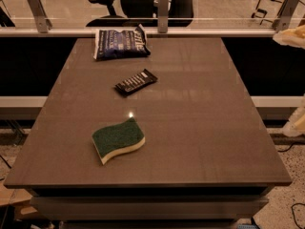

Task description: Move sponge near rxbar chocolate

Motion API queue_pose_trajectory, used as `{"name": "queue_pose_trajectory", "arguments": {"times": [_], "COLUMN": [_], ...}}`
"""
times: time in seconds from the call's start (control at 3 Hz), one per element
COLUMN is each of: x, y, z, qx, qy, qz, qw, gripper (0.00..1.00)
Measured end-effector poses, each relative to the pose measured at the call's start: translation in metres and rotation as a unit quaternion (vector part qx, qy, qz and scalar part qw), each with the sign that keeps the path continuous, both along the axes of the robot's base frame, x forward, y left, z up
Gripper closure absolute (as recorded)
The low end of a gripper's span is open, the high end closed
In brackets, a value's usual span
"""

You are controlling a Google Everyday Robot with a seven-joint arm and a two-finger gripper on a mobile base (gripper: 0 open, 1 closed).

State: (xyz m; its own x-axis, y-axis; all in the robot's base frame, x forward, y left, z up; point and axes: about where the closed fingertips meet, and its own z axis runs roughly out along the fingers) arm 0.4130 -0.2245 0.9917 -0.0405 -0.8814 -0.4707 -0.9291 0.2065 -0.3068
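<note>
one broad, dark brown rectangular counter [200, 128] carries three things, one of each kind. largest is one crinkled dark blue bag [121, 43] with light lettering, lying flat at the far left corner. next is one wavy-edged sponge [118, 140] with a dark green scouring top and pale yellow foam underside; it lies flat, green side up, near the front edge and left of centre. smallest is one slim black wrapped rxbar chocolate [136, 81] with light lettering, lying at a slant between bag and sponge, nearer the bag, well apart from the sponge. two pale robot parts [290, 35] show at the right edge, off the counter. the hand cannot be singled out among them, so whether it is wide or narrow cannot be told.
</note>
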Motion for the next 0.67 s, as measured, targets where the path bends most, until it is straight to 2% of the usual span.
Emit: {"name": "queue_pose_trajectory", "arguments": {"times": [0.33, 0.67], "x": [-0.014, -0.027], "y": [0.009, 0.027], "z": [0.001, 0.001], "qx": [0.070, 0.139], "qy": [-0.024, -0.040], "qz": [0.063, 0.119], "qw": [0.9953, 0.9823], "gripper": [0.00, 0.00]}}
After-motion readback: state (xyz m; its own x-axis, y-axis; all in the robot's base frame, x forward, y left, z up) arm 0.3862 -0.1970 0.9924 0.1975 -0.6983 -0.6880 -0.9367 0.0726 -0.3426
